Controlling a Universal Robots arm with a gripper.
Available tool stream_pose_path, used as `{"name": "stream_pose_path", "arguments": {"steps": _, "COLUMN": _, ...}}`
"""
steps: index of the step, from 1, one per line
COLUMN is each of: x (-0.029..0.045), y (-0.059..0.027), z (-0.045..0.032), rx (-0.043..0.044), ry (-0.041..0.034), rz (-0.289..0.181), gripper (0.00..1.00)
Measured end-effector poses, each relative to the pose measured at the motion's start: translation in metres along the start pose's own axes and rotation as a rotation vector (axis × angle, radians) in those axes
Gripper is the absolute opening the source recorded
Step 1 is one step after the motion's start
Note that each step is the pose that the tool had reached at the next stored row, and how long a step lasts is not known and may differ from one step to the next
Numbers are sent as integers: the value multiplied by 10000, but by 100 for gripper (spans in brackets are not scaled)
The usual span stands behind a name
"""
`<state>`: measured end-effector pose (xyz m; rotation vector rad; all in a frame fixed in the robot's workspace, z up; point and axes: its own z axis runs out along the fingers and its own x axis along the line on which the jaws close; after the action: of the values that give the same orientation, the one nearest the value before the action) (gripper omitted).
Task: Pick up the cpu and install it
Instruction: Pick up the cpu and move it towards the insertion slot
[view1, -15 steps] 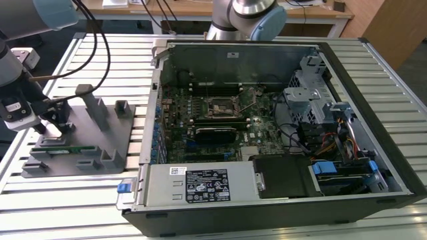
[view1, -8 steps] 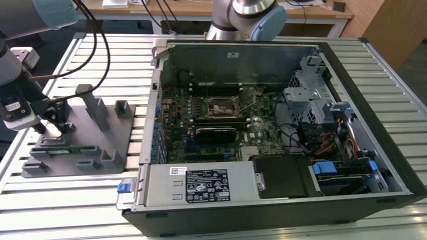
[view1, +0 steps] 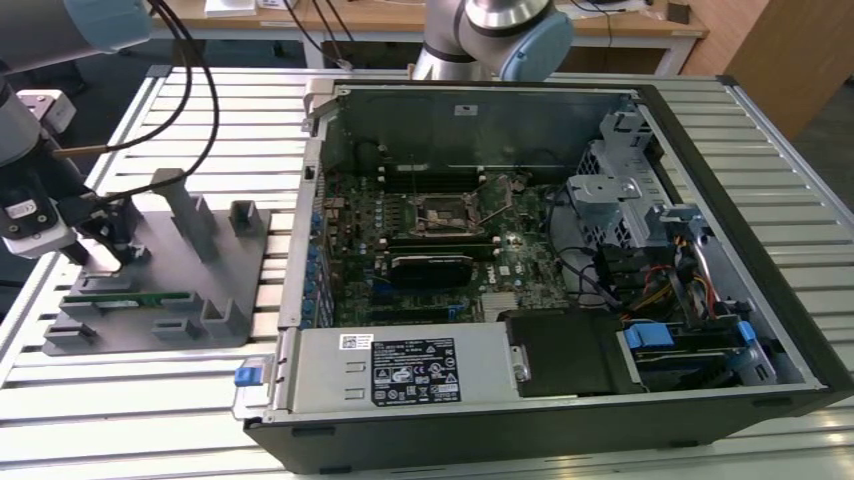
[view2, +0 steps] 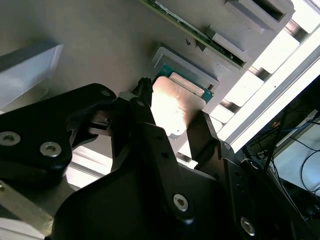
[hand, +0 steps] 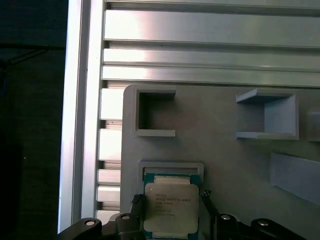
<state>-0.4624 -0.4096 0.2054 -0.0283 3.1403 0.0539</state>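
Observation:
The cpu (hand: 170, 210), a flat square chip with a silvery top and green edge, lies at a shallow pocket of the grey fixture plate (hand: 220, 160). My gripper (hand: 171, 200) straddles it, one black fingertip (hand: 137, 201) by each opposite side, shut on the chip. The second wrist view shows the cpu (view2: 175, 107) bright between the fingers (view2: 144, 95) of the gripper (view2: 175, 112). In the exterior view the gripper (view1: 100, 245) is low over the plate's (view1: 174, 260) left end, the chip showing between its fingers. The black socket frame (view1: 447, 214) sits mid-motherboard inside the open computer case (view1: 694, 150).
A long green memory stick (view1: 127, 298) rests in a slot on the fixture plate, near the gripper. Upright grey posts (view1: 187, 215) stand on the plate to the exterior view's right of the gripper. Slatted aluminium table (view1: 200, 110) surrounds plate and case. Cables (view1: 200, 90) hang above.

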Motion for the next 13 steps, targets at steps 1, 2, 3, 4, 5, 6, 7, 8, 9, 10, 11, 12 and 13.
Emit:
{"name": "stream_pose_path", "arguments": {"steps": 1, "x": 0, "y": 1, "z": -14, "rx": -1, "ry": 0, "rz": 0, "gripper": 53}}
{"name": "stream_pose_path", "arguments": {"steps": 2, "x": 0, "y": 1, "z": -29, "rx": 0, "ry": -1, "rz": 0, "gripper": 53}}
{"name": "stream_pose_path", "arguments": {"steps": 3, "x": 0, "y": 2, "z": -41, "rx": -1, "ry": -1, "rz": 0, "gripper": 53}}
{"name": "stream_pose_path", "arguments": {"steps": 4, "x": 0, "y": 2, "z": -55, "rx": 0, "ry": -1, "rz": 0, "gripper": 53}}
{"name": "stream_pose_path", "arguments": {"steps": 5, "x": 0, "y": 2, "z": -65, "rx": -1, "ry": -1, "rz": 0, "gripper": 53}}
{"name": "stream_pose_path", "arguments": {"steps": 6, "x": 0, "y": 3, "z": -74, "rx": 0, "ry": -1, "rz": 0, "gripper": 53}}
{"name": "stream_pose_path", "arguments": {"steps": 7, "x": 0, "y": 3, "z": -82, "rx": 0, "ry": -2, "rz": 0, "gripper": 53}}
{"name": "stream_pose_path", "arguments": {"steps": 8, "x": 0, "y": 3, "z": -90, "rx": 0, "ry": -2, "rz": 0, "gripper": 53}}
{"name": "stream_pose_path", "arguments": {"steps": 9, "x": 0, "y": 4, "z": -98, "rx": -1, "ry": -3, "rz": 0, "gripper": 53}}
{"name": "stream_pose_path", "arguments": {"steps": 10, "x": 0, "y": 4, "z": -105, "rx": 0, "ry": -3, "rz": 0, "gripper": 53}}
{"name": "stream_pose_path", "arguments": {"steps": 11, "x": 0, "y": 4, "z": -111, "rx": 0, "ry": -3, "rz": 0, "gripper": 53}}
{"name": "stream_pose_path", "arguments": {"steps": 12, "x": 0, "y": 4, "z": -118, "rx": 0, "ry": -2, "rz": 0, "gripper": 53}}
{"name": "stream_pose_path", "arguments": {"steps": 13, "x": 0, "y": 4, "z": -124, "rx": -1, "ry": -3, "rz": 0, "gripper": 53}}
